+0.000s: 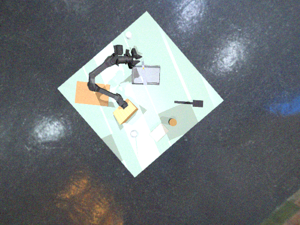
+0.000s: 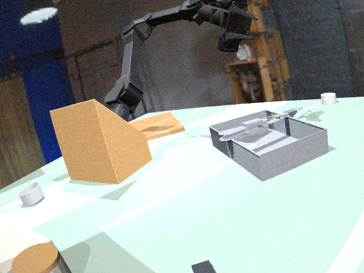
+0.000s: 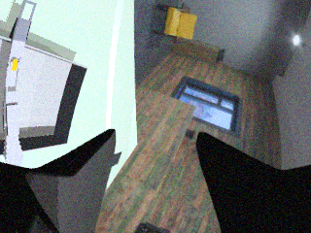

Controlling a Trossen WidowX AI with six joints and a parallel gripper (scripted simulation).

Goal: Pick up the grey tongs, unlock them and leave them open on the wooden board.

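The grey tongs (image 1: 145, 81) (image 2: 252, 121) (image 3: 14, 80) lie closed across the roasting tin (image 1: 159, 75) (image 2: 293, 155) (image 3: 73, 99), with a yellow part near one end. That end sticks out past the tin's rim. My gripper (image 1: 140, 59) (image 2: 254, 28) (image 3: 156, 137) is open with nothing between its fingers. It is high above the table, beside the tongs' yellow-marked end in the overhead view, its fingers pointing roughly sideways. The wooden board (image 1: 83, 94) (image 2: 158, 119) lies flat on the other side of the arm, partly under it in the overhead view.
A wooden block (image 1: 124, 113) (image 2: 85, 141) with a sloped top stands near the arm's base. A small white cylinder (image 1: 128, 35) (image 2: 328, 99) stands beyond the tin. A black spatula (image 1: 198, 103), a jar with a brown lid (image 1: 172, 122) (image 2: 36, 258), a pale block (image 1: 158, 132) and a long-handled cup (image 2: 32, 195) lie farther off.
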